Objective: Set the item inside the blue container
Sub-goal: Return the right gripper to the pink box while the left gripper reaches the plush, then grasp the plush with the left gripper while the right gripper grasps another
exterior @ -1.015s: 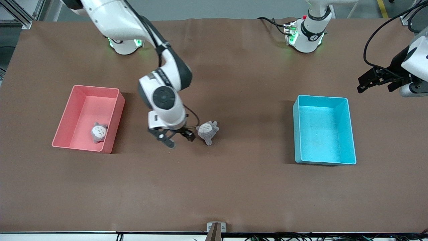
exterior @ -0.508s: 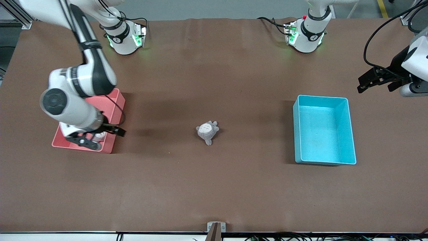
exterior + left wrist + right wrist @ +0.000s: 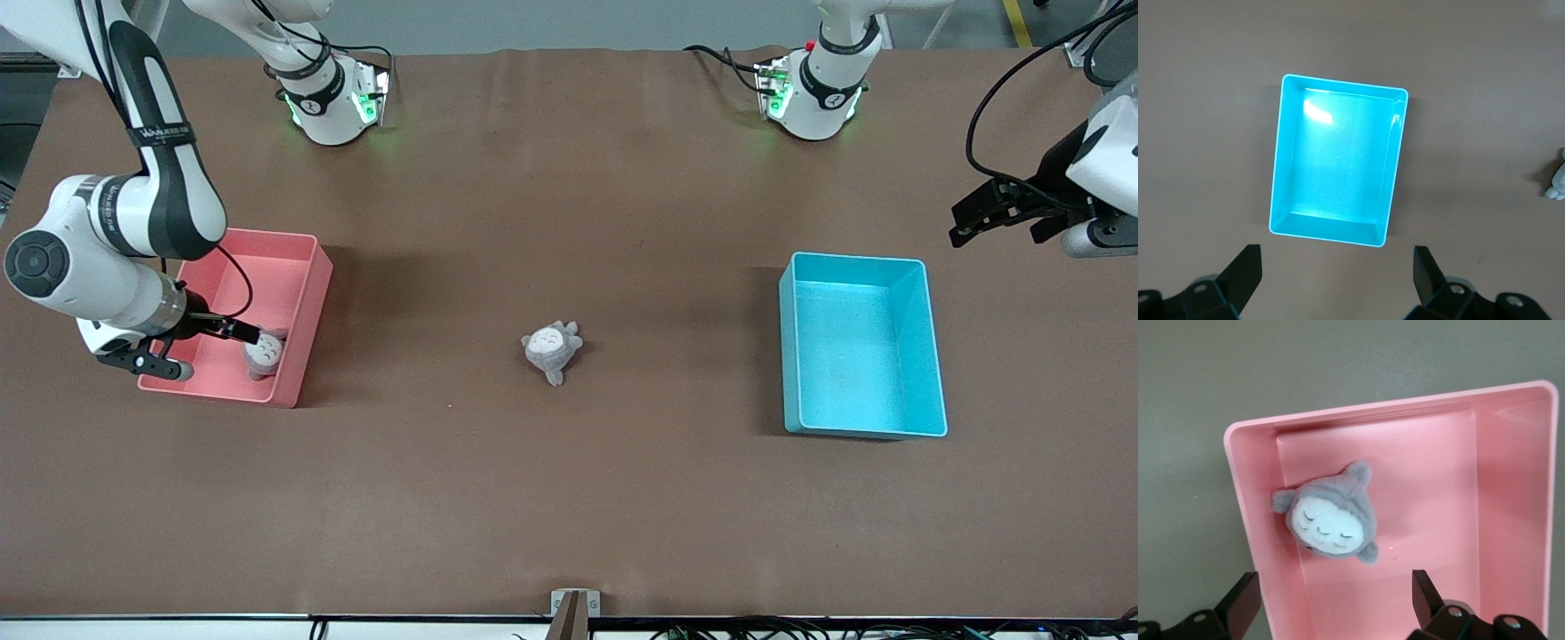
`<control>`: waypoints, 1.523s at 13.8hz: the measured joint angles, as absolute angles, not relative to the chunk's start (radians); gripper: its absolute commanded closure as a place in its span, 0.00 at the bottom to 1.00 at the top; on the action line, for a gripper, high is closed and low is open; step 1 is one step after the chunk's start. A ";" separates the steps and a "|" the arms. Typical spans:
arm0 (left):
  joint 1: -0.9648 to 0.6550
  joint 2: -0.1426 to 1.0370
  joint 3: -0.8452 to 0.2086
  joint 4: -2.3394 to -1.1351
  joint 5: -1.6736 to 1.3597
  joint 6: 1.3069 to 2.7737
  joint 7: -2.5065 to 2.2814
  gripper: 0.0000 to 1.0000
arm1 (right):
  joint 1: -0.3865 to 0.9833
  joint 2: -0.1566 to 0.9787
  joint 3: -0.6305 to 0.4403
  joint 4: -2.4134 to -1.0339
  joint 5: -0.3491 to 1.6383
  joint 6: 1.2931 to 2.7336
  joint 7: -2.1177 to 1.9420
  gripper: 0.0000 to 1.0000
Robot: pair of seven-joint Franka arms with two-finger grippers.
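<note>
Swinging away from the middle of the surface (image 3: 569, 498), the right end effector (image 3: 191, 351) now hangs over the pink bin (image 3: 298, 333) at the frame's lower left, fingers spread and empty, beside the grey plush toy (image 3: 264, 353) inside it. A second plush (image 3: 551, 349) lies mid-frame, untouched. At the right edge, the left end effector (image 3: 1000, 213) waits, released, above the empty blue container (image 3: 929, 356).

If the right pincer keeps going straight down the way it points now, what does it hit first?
Most likely the floor of the pink bin. The right pincer is open over that bin, and the grey plush toy lies just ahead of its fingers, so it might brush the toy; depth is hard to judge.
</note>
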State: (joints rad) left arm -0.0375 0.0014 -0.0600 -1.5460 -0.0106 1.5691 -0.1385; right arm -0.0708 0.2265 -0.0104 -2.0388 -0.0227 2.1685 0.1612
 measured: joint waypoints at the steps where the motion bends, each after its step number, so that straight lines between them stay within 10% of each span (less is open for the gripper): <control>1: -0.039 0.002 -0.061 -1.546 -0.011 1.569 -0.139 0.00 | -0.077 0.220 -0.010 -2.039 -0.023 2.165 0.144 0.00; 21: -0.605 0.737 -0.162 -1.508 0.029 2.431 -1.555 0.00 | -0.116 0.331 0.009 -2.168 0.059 2.484 0.064 0.00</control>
State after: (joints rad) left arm -0.6045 0.7366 -0.1620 -1.5084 0.0286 2.4309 -1.5551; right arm -0.1163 0.3311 0.0085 -2.1681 0.0589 2.4842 0.0641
